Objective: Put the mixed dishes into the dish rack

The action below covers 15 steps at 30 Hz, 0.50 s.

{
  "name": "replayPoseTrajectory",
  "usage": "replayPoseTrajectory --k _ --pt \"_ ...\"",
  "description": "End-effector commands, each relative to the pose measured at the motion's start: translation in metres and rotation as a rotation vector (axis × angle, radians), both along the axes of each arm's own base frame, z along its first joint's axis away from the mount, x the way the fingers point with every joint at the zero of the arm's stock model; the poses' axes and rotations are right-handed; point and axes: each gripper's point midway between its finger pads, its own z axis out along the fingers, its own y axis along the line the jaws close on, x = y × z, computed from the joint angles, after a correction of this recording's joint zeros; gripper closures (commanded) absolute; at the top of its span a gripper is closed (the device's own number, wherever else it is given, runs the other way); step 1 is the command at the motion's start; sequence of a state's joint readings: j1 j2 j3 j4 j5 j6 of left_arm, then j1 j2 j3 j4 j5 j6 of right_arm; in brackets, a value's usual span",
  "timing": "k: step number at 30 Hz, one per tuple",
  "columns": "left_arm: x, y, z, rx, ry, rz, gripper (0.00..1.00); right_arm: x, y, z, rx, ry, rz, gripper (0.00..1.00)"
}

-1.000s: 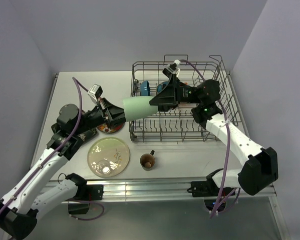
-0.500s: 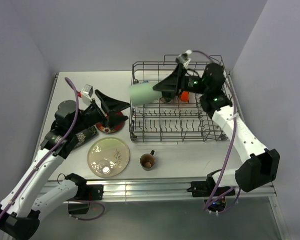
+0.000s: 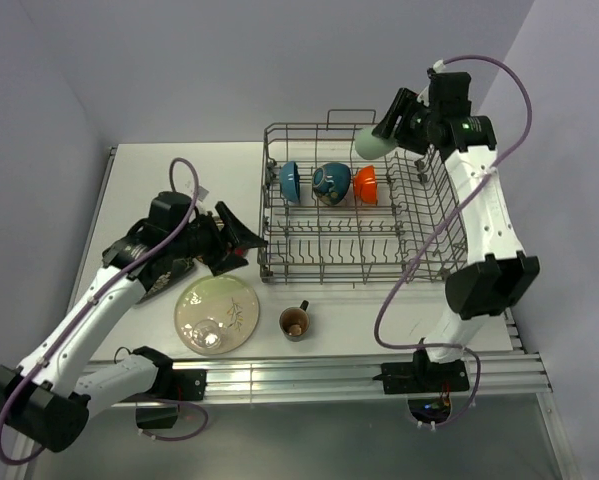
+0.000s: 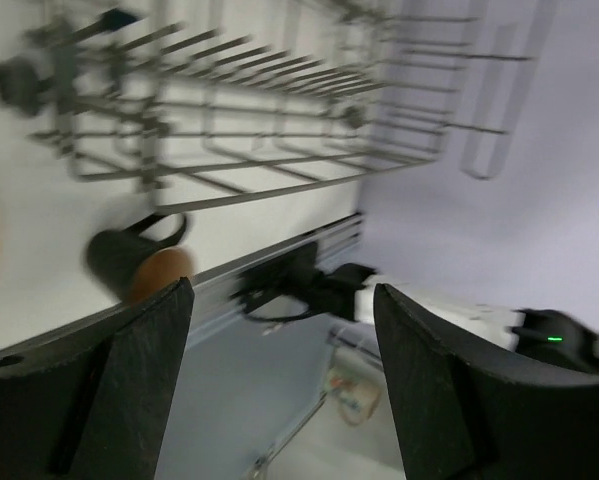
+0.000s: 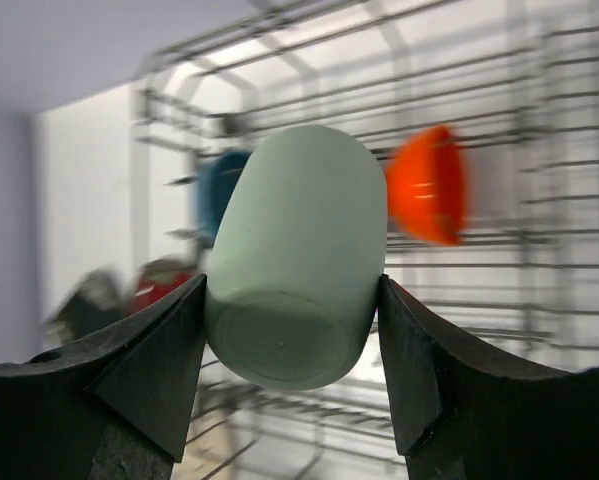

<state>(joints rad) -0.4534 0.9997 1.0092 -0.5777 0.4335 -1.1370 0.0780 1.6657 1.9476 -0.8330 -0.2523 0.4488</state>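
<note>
My right gripper (image 3: 386,132) is shut on the pale green cup (image 3: 371,144), held on its side in the air over the back right of the dish rack (image 3: 339,262). In the right wrist view the cup (image 5: 299,240) fills the gap between both fingers, its base toward the camera. A blue-inside bowl (image 3: 290,180), a dark bowl (image 3: 331,182) and the orange bowl (image 3: 366,183) stand in the rack's back row. My left gripper (image 3: 241,238) hangs open and empty by the rack's front left corner. The small brown mug (image 3: 295,321) stands in front of the rack.
A cream round plate (image 3: 219,310) lies front left with a clear glass (image 3: 210,334) on it. Black square plates (image 3: 164,277) lie under my left arm. The left wrist view looks past the rack (image 4: 259,150) and mug (image 4: 139,262) toward the table's front rail.
The left gripper opened and let go of the cup, then came down by the rack's front left corner. The right arm carried the cup down and right to the rack's back.
</note>
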Motion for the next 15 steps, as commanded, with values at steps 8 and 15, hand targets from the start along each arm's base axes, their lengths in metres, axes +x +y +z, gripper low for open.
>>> replayPoseTrajectory --k 8,15 --pt "-0.019 -0.002 -0.029 0.183 0.053 -0.187 0.32 0.038 -0.083 -0.064 -0.410 0.185 -0.243 1.00" --pt "-0.017 -0.020 -0.035 0.212 0.060 -0.311 0.37 0.058 -0.089 -0.093 -0.472 0.228 -0.240 1.00"
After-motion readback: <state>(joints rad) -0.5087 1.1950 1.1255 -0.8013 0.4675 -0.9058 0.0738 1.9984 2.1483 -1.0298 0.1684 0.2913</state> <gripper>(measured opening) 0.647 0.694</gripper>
